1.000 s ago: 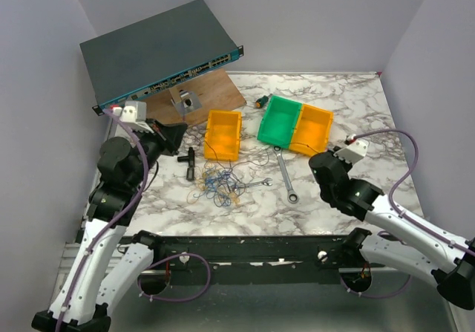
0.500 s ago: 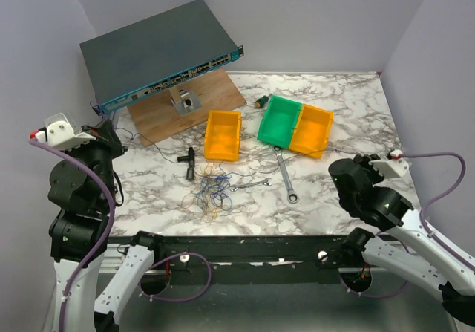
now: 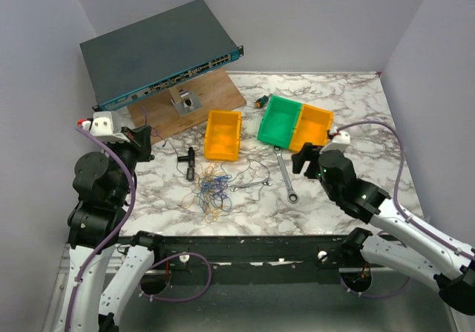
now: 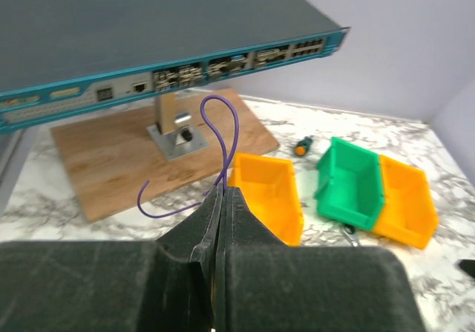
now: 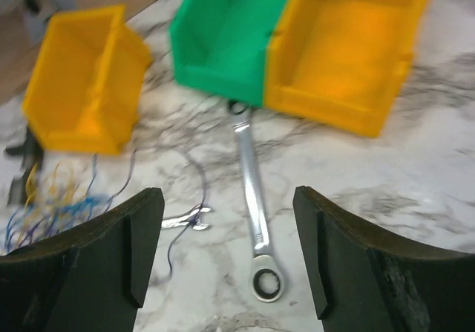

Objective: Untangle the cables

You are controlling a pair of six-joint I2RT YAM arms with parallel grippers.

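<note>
The cables [image 3: 212,188] lie in a loose tangle of thin blue, yellow and orange strands on the marble table, and also show at the left edge of the right wrist view [image 5: 52,198]. My left gripper [image 3: 147,140] hovers at the table's left side, shut on one thin purple cable [image 4: 233,134] that loops up out of its fingertips [image 4: 223,192]. Over the ratchet wrench [image 5: 254,198], right of the tangle, my right gripper [image 3: 303,160] stands open with nothing between its fingers [image 5: 230,224].
A network switch [image 3: 159,50] is held up above a wooden board [image 3: 215,98] at the back left. A yellow bin [image 3: 223,134], a green bin [image 3: 280,118] and another yellow bin [image 3: 313,128] stand behind the tangle. A small wrench [image 3: 252,185] and a black T-piece [image 3: 188,163] lie beside it.
The left arm swung out to the left and has come partly back, still shut on the purple cable. The right gripper has opened and moved left toward the wrench.
</note>
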